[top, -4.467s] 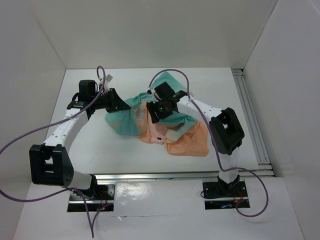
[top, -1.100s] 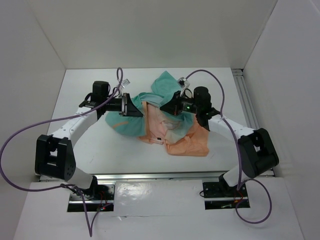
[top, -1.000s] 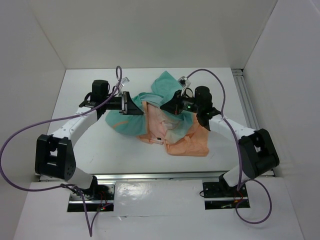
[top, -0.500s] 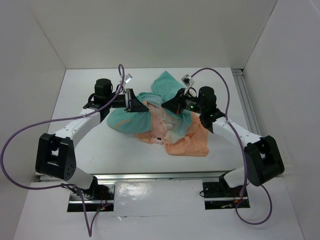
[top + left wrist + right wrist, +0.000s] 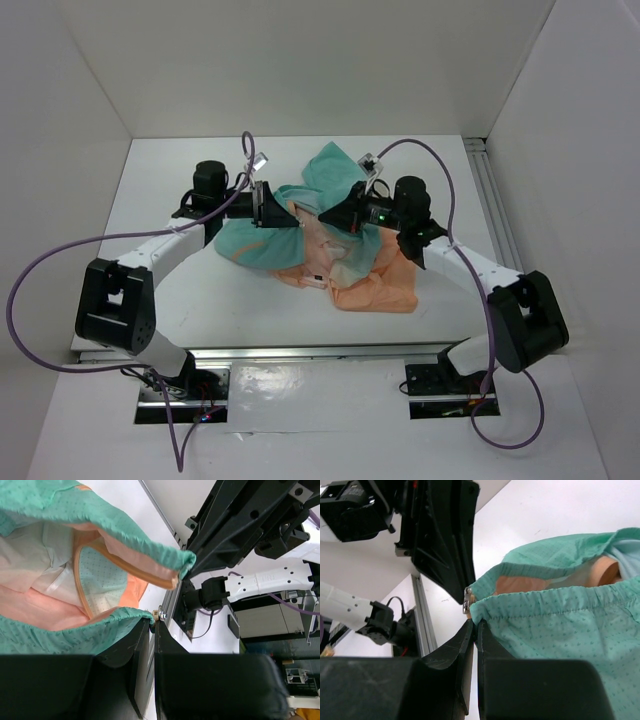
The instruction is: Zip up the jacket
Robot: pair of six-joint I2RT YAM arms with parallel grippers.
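One white desk [image 5: 180, 290] carries one jacket [image 5: 375, 290], which lies crumpled at the centre of the desk, its teal-green part toward the far side and its peach-orange part toward the near edge. Much of the garment is folded under itself, so its outline and front opening cannot be traced. Two arms reach in from either side and meet above the jacket's middle. The left gripper [image 5: 152, 625] has its jaws drawn almost together, pinching a gathered teal hem at the fingertips. The right gripper [image 5: 474, 625] is closed likewise on a second gathered teal edge, and the two grippers stand just beside each other. One small white tag [image 5: 315, 279] shows on the peach fabric. One small metal fitting [image 5: 466, 602] sits at the left fingertips; it is too small to identify.
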